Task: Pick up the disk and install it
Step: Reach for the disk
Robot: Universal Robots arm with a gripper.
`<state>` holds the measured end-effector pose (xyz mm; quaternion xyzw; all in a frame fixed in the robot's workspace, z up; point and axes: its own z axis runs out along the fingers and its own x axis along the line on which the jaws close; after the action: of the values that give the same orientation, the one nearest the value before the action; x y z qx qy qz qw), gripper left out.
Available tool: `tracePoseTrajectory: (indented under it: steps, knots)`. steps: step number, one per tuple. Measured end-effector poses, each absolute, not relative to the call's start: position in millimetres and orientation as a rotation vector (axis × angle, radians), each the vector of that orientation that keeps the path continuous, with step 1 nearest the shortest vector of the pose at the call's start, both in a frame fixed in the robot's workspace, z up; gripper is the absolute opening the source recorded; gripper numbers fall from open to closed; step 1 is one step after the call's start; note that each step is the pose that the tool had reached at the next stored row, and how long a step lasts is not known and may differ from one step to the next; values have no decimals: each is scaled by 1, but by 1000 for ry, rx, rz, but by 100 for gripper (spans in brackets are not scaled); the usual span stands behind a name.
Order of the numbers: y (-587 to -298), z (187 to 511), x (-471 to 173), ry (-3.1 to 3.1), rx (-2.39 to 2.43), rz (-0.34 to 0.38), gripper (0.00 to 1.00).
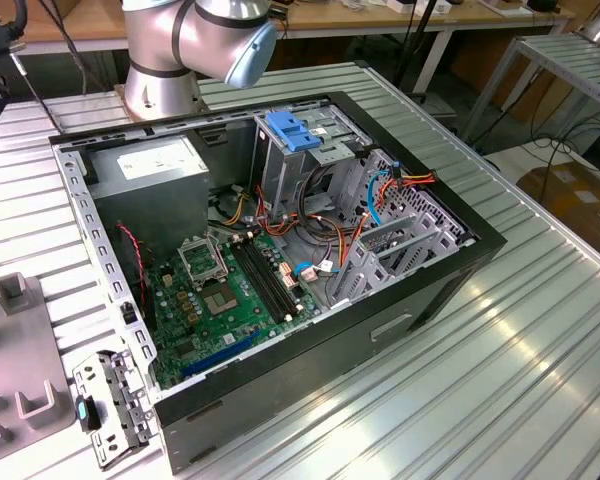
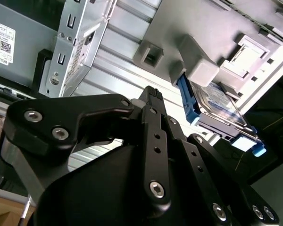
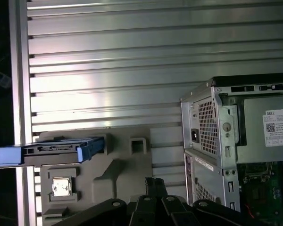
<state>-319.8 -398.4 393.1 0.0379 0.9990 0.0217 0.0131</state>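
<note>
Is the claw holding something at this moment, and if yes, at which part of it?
Nothing is held. In the first wrist view the claw is shut with nothing in it, and the disk sits apart from it on the grey fixture.

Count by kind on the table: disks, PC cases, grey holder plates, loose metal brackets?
disk: 1
PC case: 1
grey holder plate: 1
loose metal bracket: 1
Total: 4

Exterior view looks down into the case (image 1: 400, 322); both wrist views share the disk (image 3: 52, 151) (image 2: 218, 104).
</note>
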Motion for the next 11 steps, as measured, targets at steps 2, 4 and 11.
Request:
tracePoseTrajectory:
  steps: [2, 4, 11]
  knots:
    - [-398, 393, -324, 3113, 118, 68, 11]
    - [-398, 393, -330, 3113, 118, 68, 11]
    - [-398, 393, -345, 3113, 118, 68, 11]
